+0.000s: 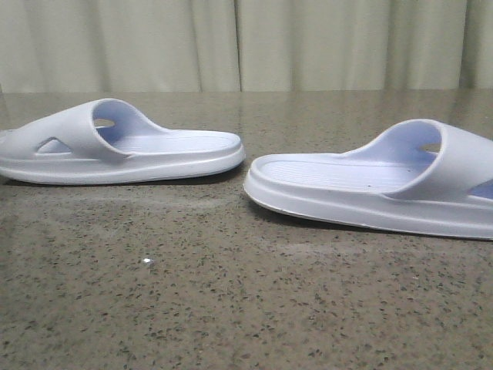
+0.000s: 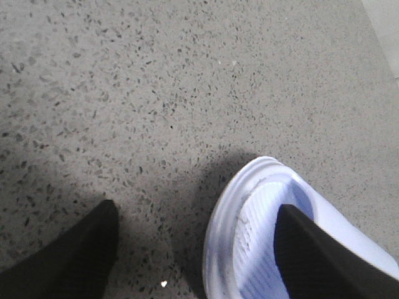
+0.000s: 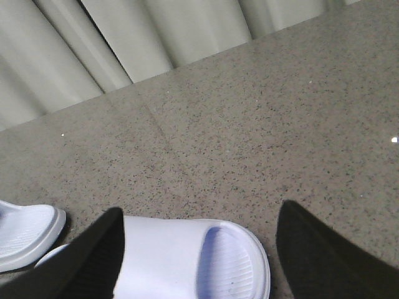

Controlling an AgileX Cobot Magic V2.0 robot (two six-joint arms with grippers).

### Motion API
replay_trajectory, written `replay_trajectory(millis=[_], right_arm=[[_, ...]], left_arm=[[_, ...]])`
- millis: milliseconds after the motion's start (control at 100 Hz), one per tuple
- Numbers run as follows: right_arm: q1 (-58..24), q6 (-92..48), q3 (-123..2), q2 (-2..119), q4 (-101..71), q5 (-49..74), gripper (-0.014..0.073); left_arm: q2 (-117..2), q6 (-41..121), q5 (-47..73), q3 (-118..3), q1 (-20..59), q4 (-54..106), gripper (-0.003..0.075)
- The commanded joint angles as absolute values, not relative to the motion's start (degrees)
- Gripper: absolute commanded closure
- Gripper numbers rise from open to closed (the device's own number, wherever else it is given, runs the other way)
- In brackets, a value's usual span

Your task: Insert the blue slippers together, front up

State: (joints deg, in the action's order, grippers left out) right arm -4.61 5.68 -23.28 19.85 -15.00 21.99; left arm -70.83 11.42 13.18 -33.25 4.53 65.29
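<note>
Blue slippers lie flat, soles down, on the speckled grey tabletop point(image 1: 231, 308), heels turned toward each other and just apart: the left slipper point(image 1: 115, 146) slightly farther back, the right slipper point(image 1: 377, 185) nearer the camera. The left tool point(image 2: 193, 249) hangs spread wide over the left slipper's toe end, one dark finger point(image 2: 312, 261) above the ribbed footbed and the other over bare tabletop. The right tool point(image 3: 199, 255) also stands wide, straddling the right slipper's strap, holding nothing. Pale curtains point(image 1: 246, 42) hang behind
</note>
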Motion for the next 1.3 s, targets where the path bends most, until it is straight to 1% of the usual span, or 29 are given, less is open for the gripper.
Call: replay_trajectory(millis=[0, 210, 450, 780, 1000, 1070, 1140, 1210, 1290], right_arm=[[-4.3, 5.6, -25.4, 20.8, -15.4, 16.8, 0.0148], [-4.3, 5.6, -25.4, 20.8, -15.4, 17.1, 0.0148], [-4.3, 5.6, -25.4, 20.8, -15.4, 17.0, 0.0148], [-4.3, 5.6, -25.4, 20.8, -15.4, 16.3, 0.0148], [-4.3, 5.6, -25.4, 20.8, -15.4, 17.4, 0.0148], [-4.3, 5.6, -25.4, 20.8, -15.4, 17.7, 0.0148], [-4.3, 5.6, -25.4, 20.8, -15.4, 18.0, 0.0148], [-4.3, 5.6, -25.4, 20.8, -15.4, 18.1, 0.0148], [-4.3, 5.6, -25.4, 20.8, -15.4, 18.1, 0.0148]], left_arm=[[-71.9, 12.2, 13.8, -35.8, 4.5, 66.4, 0.0254], [-75.8, 12.2, 16.6, -38.3, 4.6, 66.7, 0.0254], [-76.5, 12.2, 20.0, -40.0, 4.8, 66.8, 0.0254], [-79.4, 12.2, 19.6, -40.1, 10.4, 69.2, 0.0254], [-80.4, 12.2, 19.3, -40.1, 11.3, 69.4, 0.0262], [-80.4, 12.2, 18.9, -40.1, 11.3, 69.4, 0.0299], [-80.4, 12.2, 18.1, -40.1, 11.3, 69.4, 0.0363], [-80.4, 12.2, 18.1, -40.1, 11.3, 69.4, 0.0447], [-80.4, 12.2, 18.1, -40.1, 11.3, 69.4, 0.0574]])
